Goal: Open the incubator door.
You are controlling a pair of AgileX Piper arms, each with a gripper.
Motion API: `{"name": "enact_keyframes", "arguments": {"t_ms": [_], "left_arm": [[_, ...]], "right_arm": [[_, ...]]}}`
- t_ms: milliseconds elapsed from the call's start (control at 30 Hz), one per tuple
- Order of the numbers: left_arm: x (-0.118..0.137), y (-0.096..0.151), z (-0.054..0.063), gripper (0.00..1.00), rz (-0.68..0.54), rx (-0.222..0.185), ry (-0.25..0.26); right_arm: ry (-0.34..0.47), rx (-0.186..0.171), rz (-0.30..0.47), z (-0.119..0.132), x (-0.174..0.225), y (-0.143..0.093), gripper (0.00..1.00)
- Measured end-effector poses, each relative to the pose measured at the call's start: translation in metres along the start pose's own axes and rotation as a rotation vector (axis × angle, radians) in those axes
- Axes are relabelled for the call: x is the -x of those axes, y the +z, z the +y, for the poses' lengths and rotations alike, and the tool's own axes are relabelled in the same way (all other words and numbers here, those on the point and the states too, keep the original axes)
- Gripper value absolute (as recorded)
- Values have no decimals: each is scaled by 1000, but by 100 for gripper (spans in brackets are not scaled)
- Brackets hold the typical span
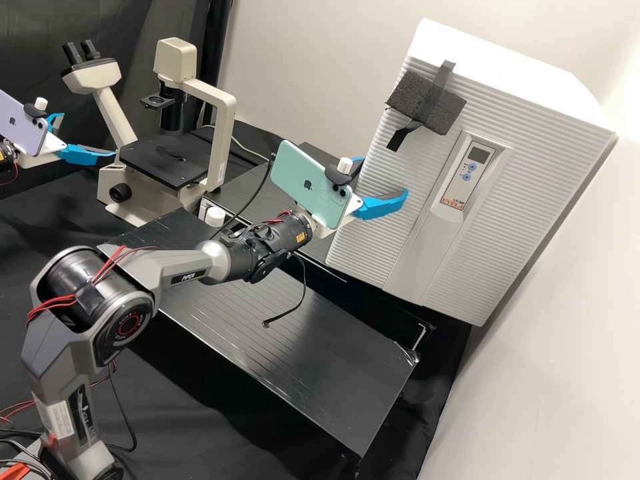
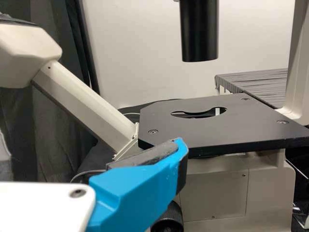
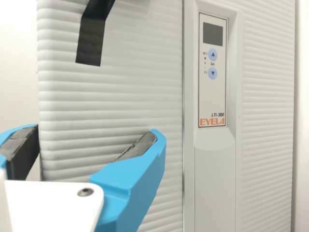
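A black bench (image 1: 320, 360) with fine parallel grooves lies across the middle of the scene, with black cloth (image 1: 193, 427) on its near side. A pale wall (image 1: 320, 60) rises behind and runs down the right, and a dark curtain (image 1: 33, 33) hangs at the far left. The incubator (image 1: 533, 73) stands upright at the far right, close to the wall, its ribbed front turned toward the near side, where the arms are. Its long axis runs vertically, as does the narrow recess holding the control panel (image 1: 469, 172). The incubator door (image 1: 367, 227) looks closed, with a dark foam block (image 1: 427, 103) fixed by black tape (image 1: 441, 80) high on its left part. The right gripper (image 1: 385, 176) is before the door's left part, its fingers spread well apart and gripping nothing; the right wrist view shows the door's left edge between them, with dark pads (image 3: 140, 147) on their inner faces. Whether either finger touches the door, I cannot tell. The left gripper (image 1: 87, 136) is at the far left, beside the microscope (image 1: 219, 147), its fingers also apart with nothing held. A green phone (image 1: 307, 183) is mounted on the right arm, a lilac phone (image 1: 23, 127) on the left.
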Motion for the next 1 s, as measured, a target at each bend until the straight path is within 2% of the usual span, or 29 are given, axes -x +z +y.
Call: {"name": "enact_keyframes", "arguments": {"t_ms": [700, 1000], "left_arm": [[0, 0, 0, 100, 0, 0, 0], [0, 0, 0, 100, 0, 0, 0]], "right_arm": [[15, 14, -3, 8, 1, 3, 0], [15, -7, -2, 10, 1, 6, 0]]}}
